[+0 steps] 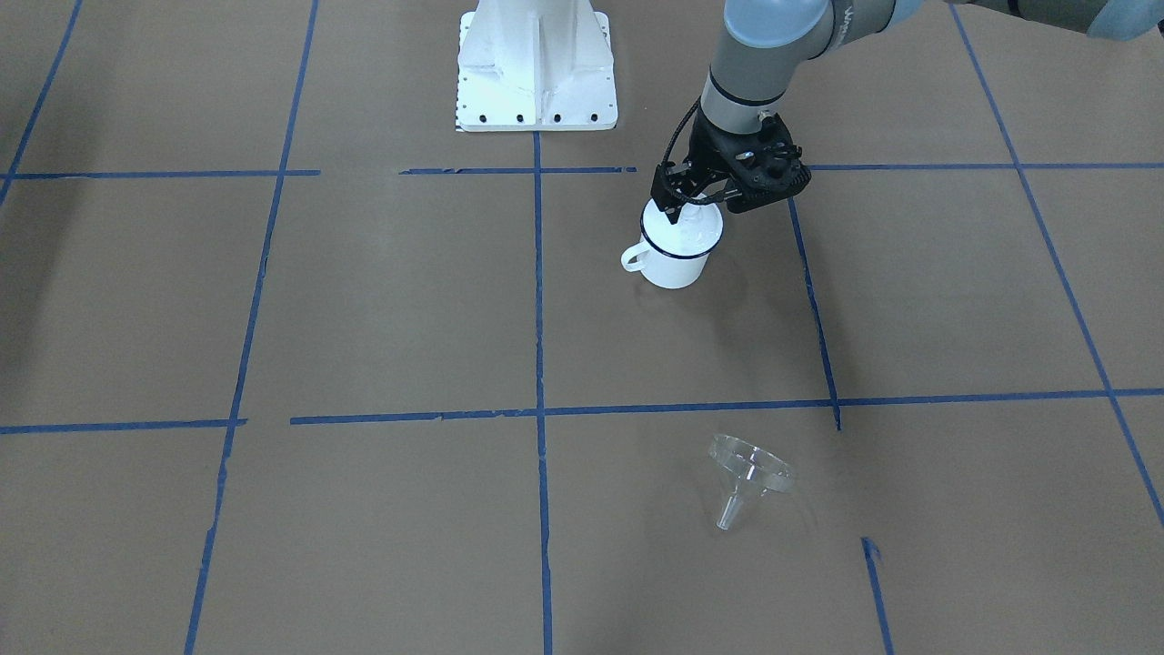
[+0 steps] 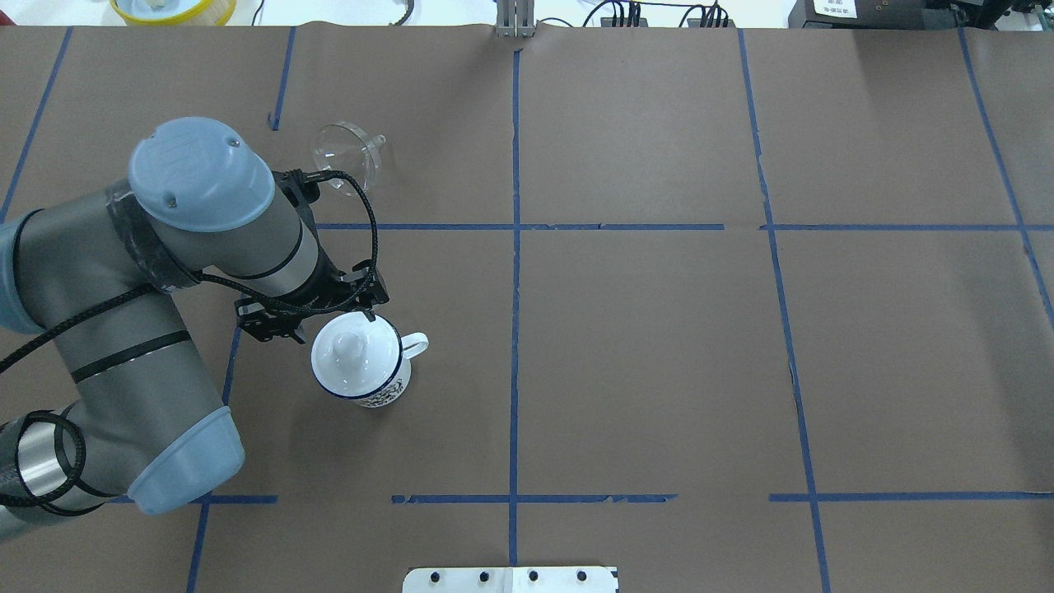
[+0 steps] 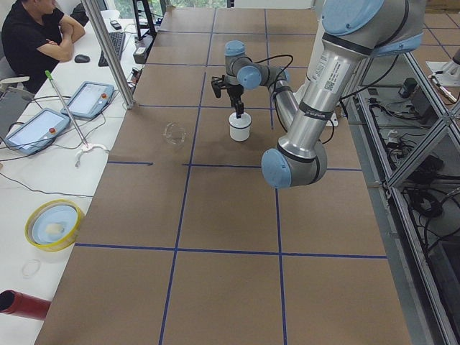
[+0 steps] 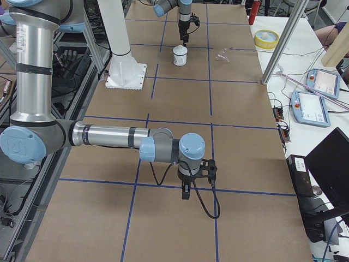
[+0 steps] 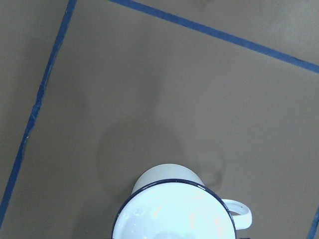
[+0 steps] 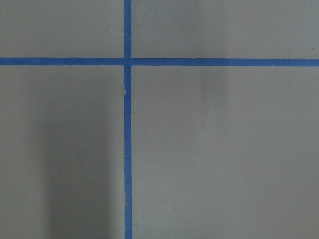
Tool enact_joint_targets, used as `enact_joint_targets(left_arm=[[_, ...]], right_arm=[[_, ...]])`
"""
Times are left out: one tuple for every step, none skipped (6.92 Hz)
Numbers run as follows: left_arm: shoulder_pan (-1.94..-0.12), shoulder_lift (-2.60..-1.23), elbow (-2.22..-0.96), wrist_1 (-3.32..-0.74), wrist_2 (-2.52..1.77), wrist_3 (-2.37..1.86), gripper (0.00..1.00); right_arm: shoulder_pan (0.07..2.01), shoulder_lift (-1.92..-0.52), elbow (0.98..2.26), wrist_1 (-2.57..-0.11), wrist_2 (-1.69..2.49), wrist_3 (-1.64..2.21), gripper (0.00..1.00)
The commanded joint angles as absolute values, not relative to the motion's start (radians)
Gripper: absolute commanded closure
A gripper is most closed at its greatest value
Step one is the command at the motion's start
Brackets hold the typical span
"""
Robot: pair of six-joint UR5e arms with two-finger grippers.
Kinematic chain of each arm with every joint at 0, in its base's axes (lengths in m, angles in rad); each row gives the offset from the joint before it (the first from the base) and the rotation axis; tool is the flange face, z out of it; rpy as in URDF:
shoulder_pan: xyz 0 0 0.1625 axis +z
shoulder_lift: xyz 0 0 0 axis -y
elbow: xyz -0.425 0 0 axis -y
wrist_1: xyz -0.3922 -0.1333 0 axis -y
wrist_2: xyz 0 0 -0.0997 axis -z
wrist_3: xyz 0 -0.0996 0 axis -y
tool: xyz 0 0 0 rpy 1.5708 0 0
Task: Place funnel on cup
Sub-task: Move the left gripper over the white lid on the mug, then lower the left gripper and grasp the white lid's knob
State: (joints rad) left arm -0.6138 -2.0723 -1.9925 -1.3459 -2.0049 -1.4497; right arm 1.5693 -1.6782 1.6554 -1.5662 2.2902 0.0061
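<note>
The clear funnel (image 1: 750, 466) lies on its side on the table (image 1: 364, 318), well apart from the cup (image 1: 675, 264), whose mouth is capped by a knobbed lid (image 2: 350, 356). The left gripper (image 1: 671, 205) hangs just above the cup's rim. Its jaws are spread, but whether the same goes for the right gripper (image 4: 186, 192) cannot be told. Light, stiff and probably slippery, the funnel looks best pinched across its cone's rim.

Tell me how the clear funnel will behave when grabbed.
The funnel lies on its side, on rim and spout, so a nudge would probably roll it in an arc. Smooth clear plastic: likely light, stiff, slippery in the jaws.
</note>
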Motion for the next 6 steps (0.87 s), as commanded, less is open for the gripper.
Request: enact_joint_targets(left_arm=[[-0.609,-2.072,-1.976,-1.353,-2.006,-1.453,0.14],[-0.607,-2.074,-1.974,-1.353,-2.006,-1.451,0.15],[-0.597,-2.072,-1.968,-1.354,-2.006,-1.453,0.17],[-0.597,-2.075,-1.962,-1.355,-2.006,-1.453,0.19],[-0.594,-2.075,-1.96,-1.353,-2.008,-1.453,0.21],[-0.594,-2.075,-1.962,-1.353,-2.009,-1.454,0.23]], right_arm=[[1.569,-1.678,1.657,-1.566,2.29,0.006,0.0],[1.569,-1.678,1.655,-1.566,2.29,0.006,0.0],[1.569,-1.678,1.657,-1.566,2.29,0.006,0.0],[1.569,-1.678,1.655,-1.566,2.29,0.006,0.0],[1.569,-1.678,1.657,-1.566,2.29,0.006,0.0],[1.569,-1.678,1.655,-1.566,2.29,0.006,0.0]])
